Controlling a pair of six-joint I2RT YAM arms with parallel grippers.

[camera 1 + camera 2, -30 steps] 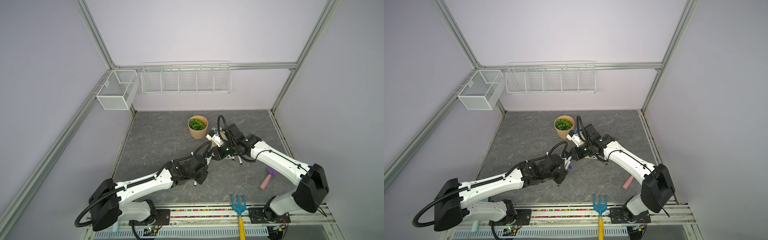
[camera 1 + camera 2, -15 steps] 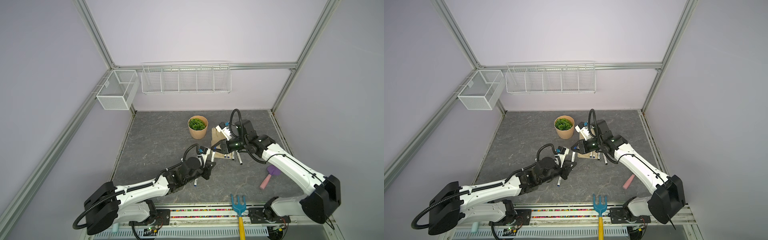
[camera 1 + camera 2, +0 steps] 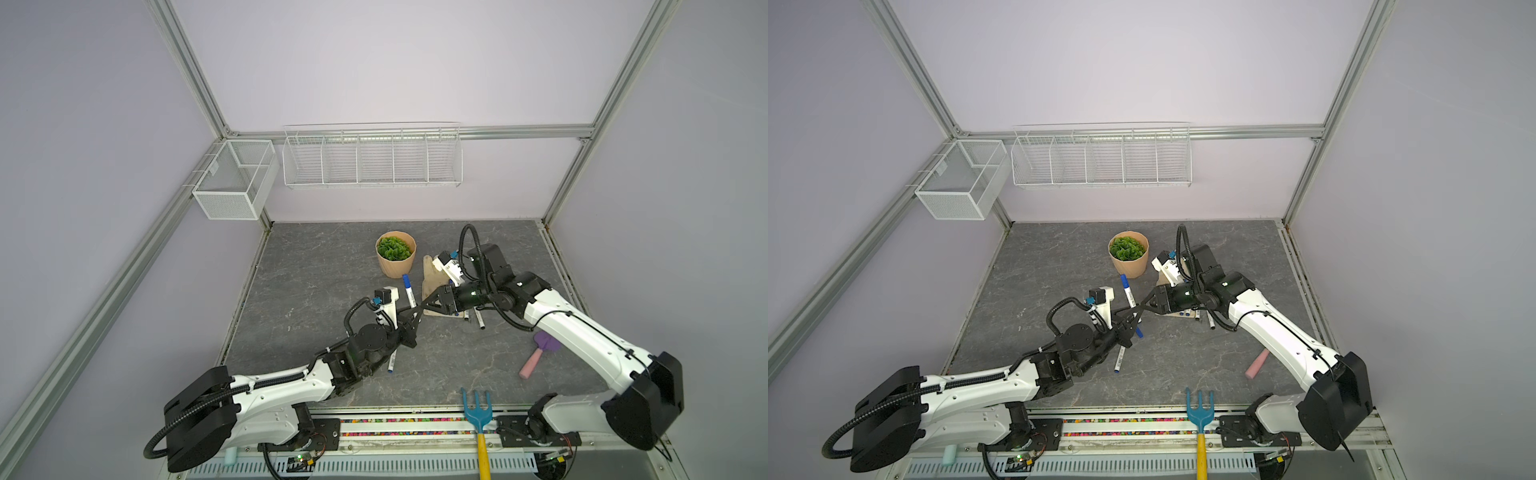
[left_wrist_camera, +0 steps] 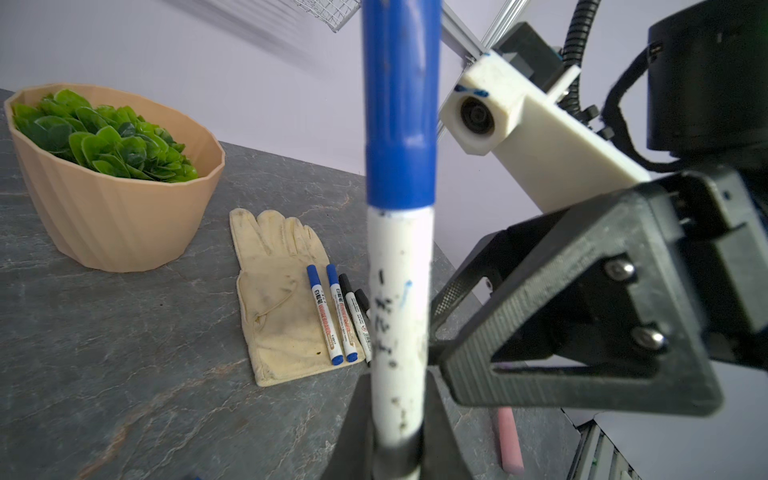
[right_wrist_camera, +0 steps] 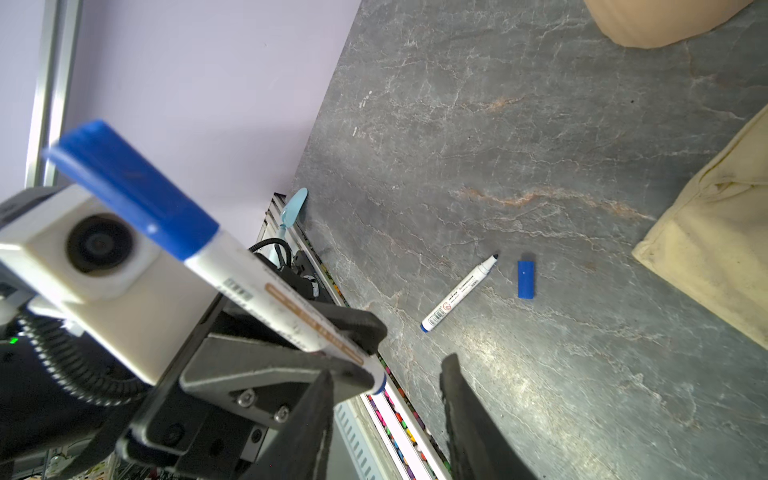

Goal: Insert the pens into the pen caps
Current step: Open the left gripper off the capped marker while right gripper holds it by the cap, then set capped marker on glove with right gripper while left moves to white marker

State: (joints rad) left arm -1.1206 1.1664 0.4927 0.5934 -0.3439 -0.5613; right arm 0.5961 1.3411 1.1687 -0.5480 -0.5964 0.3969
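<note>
Nearest me, a bare pen [image 5: 459,293] and a loose blue cap [image 5: 525,279] lay just apart on the tabletop [image 5: 540,124], close by the left tool [image 3: 413,321], which pinched a blue-capped pen [image 4: 401,291] by its lower barrel, cap end uppermost, while the right tool [image 5: 386,395] stood with its jaws apart just beside that pen's bottom end. Beyond, four capped pens [image 4: 336,320] lay side by side at the edge of a glove [image 4: 274,316], then a pot [image 4: 116,224] of green leaves [image 4: 104,137]. The left arm [image 3: 282,386] and right arm [image 3: 582,332] both reached low toward the tabletop's middle.

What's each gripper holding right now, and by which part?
Left gripper is shut on a capped pen, gripping the white barrel near its end plug. Right gripper is open and holds nothing.
</note>
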